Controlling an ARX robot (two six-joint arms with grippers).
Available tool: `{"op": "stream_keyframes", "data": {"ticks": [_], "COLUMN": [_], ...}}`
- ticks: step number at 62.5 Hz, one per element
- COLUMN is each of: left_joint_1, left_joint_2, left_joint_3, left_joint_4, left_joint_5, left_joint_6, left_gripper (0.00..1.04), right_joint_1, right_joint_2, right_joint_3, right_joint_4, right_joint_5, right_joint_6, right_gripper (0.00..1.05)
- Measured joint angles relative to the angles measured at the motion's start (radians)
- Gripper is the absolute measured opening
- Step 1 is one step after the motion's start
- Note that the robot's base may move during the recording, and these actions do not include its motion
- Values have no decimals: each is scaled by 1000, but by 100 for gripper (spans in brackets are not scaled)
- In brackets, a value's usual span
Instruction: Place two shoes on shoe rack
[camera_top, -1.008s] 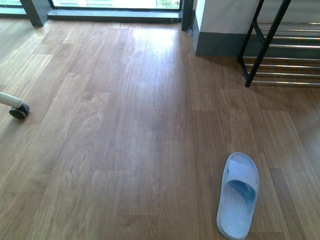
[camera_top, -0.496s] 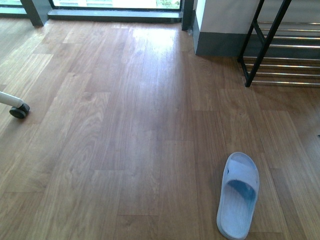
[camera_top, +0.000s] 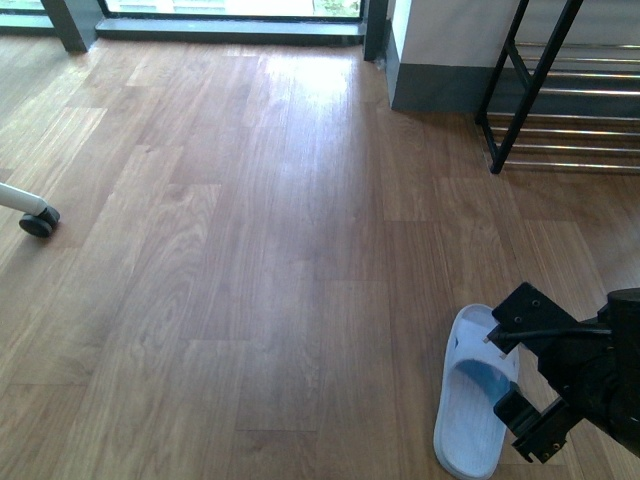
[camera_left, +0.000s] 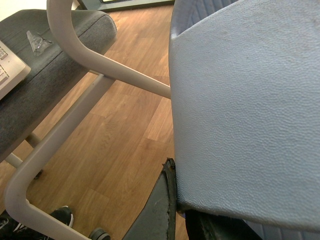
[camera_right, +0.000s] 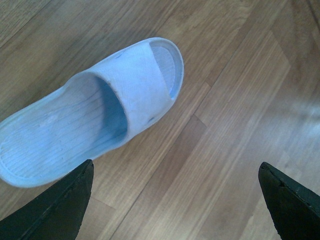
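At the lower right of the front view, the right gripper has just arrived beside the sandal on the floor, jaws spread wide and empty (shoe rack well apart, upper right); we judge pickup next. Of the left gripper we cannot tell the grip.

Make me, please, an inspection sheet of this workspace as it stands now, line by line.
Surface: wooden plank floor, with glare near the window.
Job's things: one sandal lies flat on the floor, near right; a pale blue pebbled thing, probably the second sandal, fills the left wrist view; shoe rack far right, no shoe on its visible bars.
Clutter: caster wheel at left; grey-cushioned chair in the left wrist view.
Claws: right claw open, by the sandal, nothing between its fingers; left claw partly seen, state unclear.
Cables: a black one along the top of the right claw.
Surroundings: window frame and white wall at the far end.
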Motion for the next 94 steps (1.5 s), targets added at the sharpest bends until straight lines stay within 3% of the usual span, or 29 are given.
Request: {"op": "stream_keyframes", "data": {"ticks": [29, 59, 67, 76, 94], "left_joint_1": [0, 0, 0, 0, 0], "left_joint_2": [0, 0, 0, 0, 0], "left_joint_3": [0, 0, 0, 0, 0], "left_joint_4": [0, 0, 0, 0, 0], "left_joint_5": [0, 0, 0, 0, 0], "left_joint_6": [0, 0, 0, 0, 0], "left_gripper": [2, 2, 2, 2, 2], "right_joint_1": [5, -84, -93, -95, -89], "right_joint_2": [254, 437, 462, 500, 525], "right_joint_3": [288, 471, 495, 537, 547], "right_joint_4": [-79, -24, 4, 16, 44], "right_joint_5": [-14, 48, 56, 65, 106], "right_joint_6": [95, 57, 56, 63, 101], "right_gripper": [96, 95, 79, 52, 10]}}
